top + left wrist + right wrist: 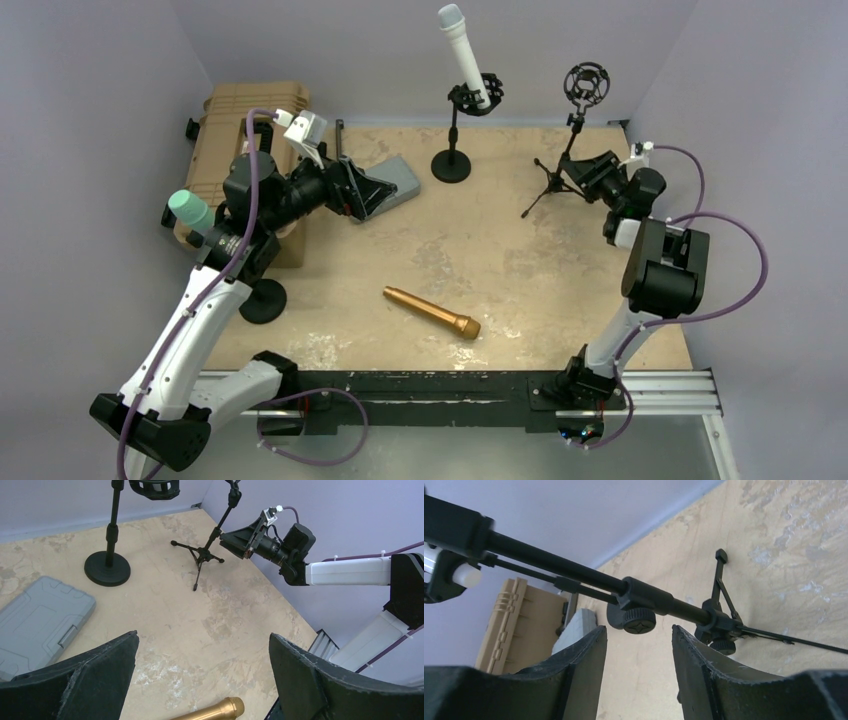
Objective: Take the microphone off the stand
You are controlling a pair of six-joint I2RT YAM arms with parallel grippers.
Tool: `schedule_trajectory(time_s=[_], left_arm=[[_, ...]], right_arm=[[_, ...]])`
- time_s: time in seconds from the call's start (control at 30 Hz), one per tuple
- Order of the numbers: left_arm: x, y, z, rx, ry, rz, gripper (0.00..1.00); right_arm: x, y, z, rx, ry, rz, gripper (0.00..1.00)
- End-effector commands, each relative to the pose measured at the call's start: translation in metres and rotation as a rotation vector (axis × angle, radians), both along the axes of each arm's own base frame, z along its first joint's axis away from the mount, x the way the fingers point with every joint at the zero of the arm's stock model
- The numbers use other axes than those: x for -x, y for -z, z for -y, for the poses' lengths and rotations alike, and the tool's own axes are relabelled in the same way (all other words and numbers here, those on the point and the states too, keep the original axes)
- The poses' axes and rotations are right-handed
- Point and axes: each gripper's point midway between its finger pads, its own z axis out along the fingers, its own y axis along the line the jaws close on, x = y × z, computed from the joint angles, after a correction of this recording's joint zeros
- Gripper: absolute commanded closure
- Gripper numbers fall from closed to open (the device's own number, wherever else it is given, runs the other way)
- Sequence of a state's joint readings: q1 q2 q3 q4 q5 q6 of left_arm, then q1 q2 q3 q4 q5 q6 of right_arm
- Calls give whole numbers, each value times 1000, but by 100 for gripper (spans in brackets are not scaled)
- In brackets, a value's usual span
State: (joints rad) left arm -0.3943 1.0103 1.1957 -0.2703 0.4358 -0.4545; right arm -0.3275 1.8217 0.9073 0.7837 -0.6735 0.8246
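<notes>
Three microphones, three stands. The gold microphone [432,311] lies flat on the table [520,270], left of the tripod stand [644,597] and nearer the arm bases. The white microphone [462,52] sits in a round-base stand [452,163] left of the tripod stand; the teal microphone [190,211] is farthest left. Right gripper [639,629]: jaws parted, empty, at the tripod stand's pole. Left gripper [202,636]: fully released, empty

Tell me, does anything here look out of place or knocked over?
A gold microphone lies flat on the table, loose, while the ring mount on the tripod stand is empty. The white microphone leans in its holder. Nothing looks spilled or broken.
</notes>
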Motion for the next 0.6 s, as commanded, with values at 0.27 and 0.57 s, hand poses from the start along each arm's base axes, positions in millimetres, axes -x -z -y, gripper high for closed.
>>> schedule_trajectory(time_s=[0.27, 0.57], left_arm=[[2, -8, 4, 25, 18, 27, 0], [1, -8, 4, 24, 17, 27, 0]], right_arm=[[-3, -21, 4, -24, -42, 115, 62], [-6, -19, 3, -22, -68, 125, 64]])
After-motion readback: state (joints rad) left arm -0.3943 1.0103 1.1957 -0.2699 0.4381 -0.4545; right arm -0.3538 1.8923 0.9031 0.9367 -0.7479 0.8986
